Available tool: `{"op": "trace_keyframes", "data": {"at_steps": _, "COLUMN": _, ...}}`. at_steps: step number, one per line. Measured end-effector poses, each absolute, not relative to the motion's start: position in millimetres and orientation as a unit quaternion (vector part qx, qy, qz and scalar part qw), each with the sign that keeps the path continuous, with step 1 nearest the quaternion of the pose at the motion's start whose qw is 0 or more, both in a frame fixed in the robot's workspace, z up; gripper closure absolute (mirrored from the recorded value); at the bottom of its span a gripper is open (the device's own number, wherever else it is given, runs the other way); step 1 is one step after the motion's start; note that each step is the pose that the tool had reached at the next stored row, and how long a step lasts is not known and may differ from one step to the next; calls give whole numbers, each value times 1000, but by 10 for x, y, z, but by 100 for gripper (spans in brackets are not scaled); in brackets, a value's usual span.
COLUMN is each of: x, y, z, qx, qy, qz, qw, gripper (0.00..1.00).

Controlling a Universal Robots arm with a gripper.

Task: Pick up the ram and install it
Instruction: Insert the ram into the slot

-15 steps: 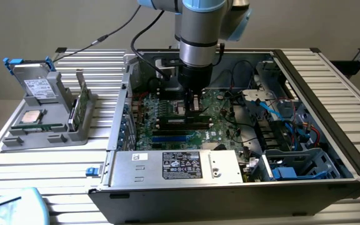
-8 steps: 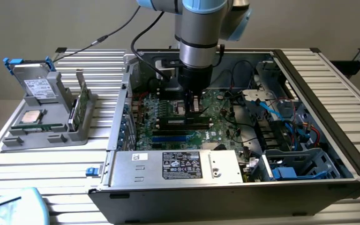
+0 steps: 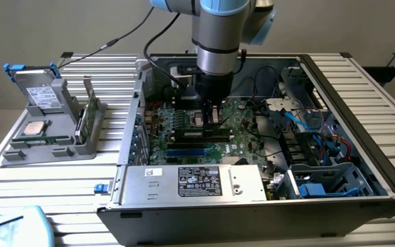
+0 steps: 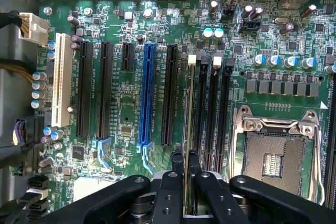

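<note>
Over the memory slots of the motherboard, inside the open PC case, I have the gripper pointing straight down.

Wrist view: fingers are closed onto the ram. I see it edge-on, as a thin strip running out from betw. the fingertips, parallel w/ the slots. It sits on the side of the slot bank nearest the black expansion slot. Can't tell whether it is seated or just above the board.

CPU socket, contacts exposed, lies on the far side of the memory slots from the ram. Blue slot and white slot are further off the other way.

Exterior view: arm stands vertical above board centre. PSU is at the case's near edge. On the exterior view's left, well apart from the case, a grey parts holder rests on the table. It carries a square silver processor and an upright green card.
</note>
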State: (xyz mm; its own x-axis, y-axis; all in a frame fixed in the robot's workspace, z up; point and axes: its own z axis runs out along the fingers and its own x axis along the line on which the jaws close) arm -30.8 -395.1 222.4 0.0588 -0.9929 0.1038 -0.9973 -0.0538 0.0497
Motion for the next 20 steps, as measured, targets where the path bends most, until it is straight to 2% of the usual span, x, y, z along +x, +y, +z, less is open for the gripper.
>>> {"op": "trace_keyframes", "data": {"at_steps": 20, "x": -308, "y": -3951, "z": 2196, "qx": 724, "qy": -687, "qz": 21, "qw": 54, "gripper": 86}}
